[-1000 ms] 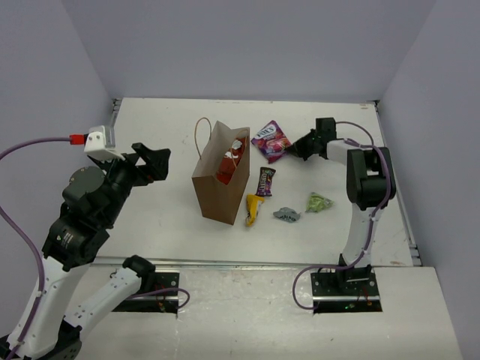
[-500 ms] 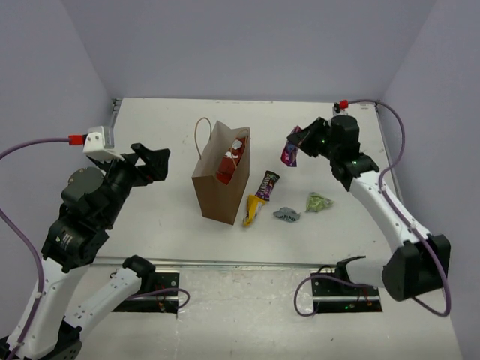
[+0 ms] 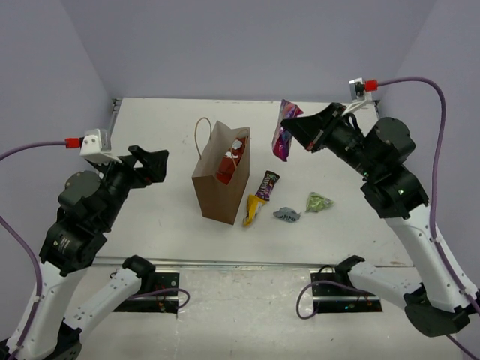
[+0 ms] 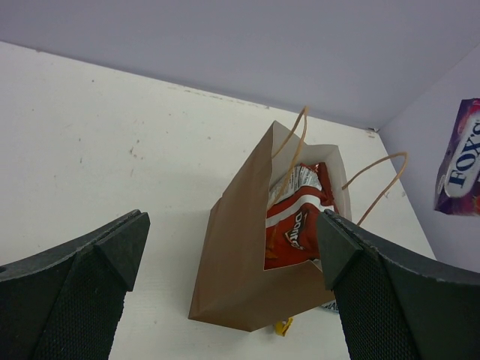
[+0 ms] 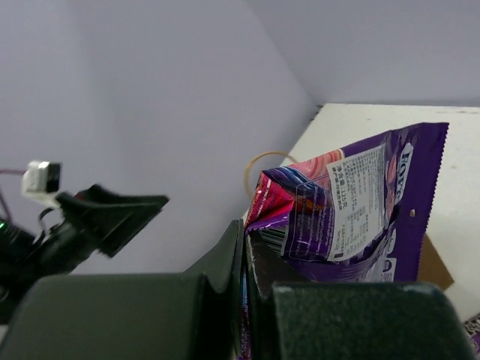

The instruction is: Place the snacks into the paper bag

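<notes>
Top view: the right pincer (image 3: 295, 130) is clamped tight on the magenta pouch (image 3: 283, 129), which hangs in the air from its fingertips, off the table (image 3: 150, 225). The paper bag (image 3: 216, 186) stands upright to the left of that pincer and lower, its mouth open, with the red chip bag (image 3: 227, 166) inside. On the table beneath the right pincer lie the dark purple bar (image 3: 267, 183), the yellow wrapper (image 3: 253, 209) just beside the bag's foot, the grey wrapper (image 3: 286, 214) and the green wrapper (image 3: 318, 202). The left pincer (image 3: 156, 166) is spread wide and holds nothing; the bag stands to its right, apart from it.

Left wrist view: between the two widely parted black fingers (image 4: 82, 277) the bag is seen ahead and below, upright (both loop handles stand up from its rim). The chip bag fills the open mouth. A scrap of the yellow wrapper peeks out at the bag's far foot. The magenta pouch hangs well off to the right of this pincer.

Right wrist view: the pouch is pinched by one edge between the closed fingers, its printed back facing the camera. Past it shows a loop handle and a brown corner of the bag. The open left pincer is farther off.
</notes>
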`<state>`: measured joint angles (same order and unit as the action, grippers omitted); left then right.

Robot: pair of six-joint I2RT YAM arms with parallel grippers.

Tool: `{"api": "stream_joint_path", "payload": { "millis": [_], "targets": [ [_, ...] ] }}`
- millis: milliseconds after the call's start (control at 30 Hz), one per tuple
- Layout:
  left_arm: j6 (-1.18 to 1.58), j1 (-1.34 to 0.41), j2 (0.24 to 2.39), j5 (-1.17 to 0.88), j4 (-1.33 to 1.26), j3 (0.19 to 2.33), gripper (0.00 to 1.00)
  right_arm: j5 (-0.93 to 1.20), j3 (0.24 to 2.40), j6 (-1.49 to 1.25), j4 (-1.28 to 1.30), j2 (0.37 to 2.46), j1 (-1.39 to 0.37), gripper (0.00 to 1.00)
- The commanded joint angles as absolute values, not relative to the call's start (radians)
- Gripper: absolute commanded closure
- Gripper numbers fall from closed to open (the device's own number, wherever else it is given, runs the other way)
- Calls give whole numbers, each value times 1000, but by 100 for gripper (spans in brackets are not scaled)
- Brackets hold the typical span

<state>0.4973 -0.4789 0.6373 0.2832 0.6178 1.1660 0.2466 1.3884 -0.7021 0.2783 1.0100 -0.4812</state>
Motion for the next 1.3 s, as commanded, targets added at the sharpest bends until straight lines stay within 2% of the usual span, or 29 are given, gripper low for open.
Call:
{"api": "stream_joint_path", "payload": {
  "millis": [0, 400, 767, 1067, 1267],
  "targets": [
    [505, -480, 635, 270, 606, 1158, 0, 261, 1497, -592, 247, 992, -572, 100],
    [495, -479, 644, 264, 592, 1157, 0, 324, 1657, -580, 258, 1164, -793, 100],
    [491, -480, 629, 276, 595, 1149, 0, 316, 1626, -597, 184, 1316, -839, 100],
    [489, -480, 624, 279, 598, 1141, 0, 209, 1481, -652, 117, 1290, -856, 100],
    [492, -480, 626, 278, 598, 1138, 0, 109, 1333, -658, -21, 1187, -922, 100]
  ]
}}
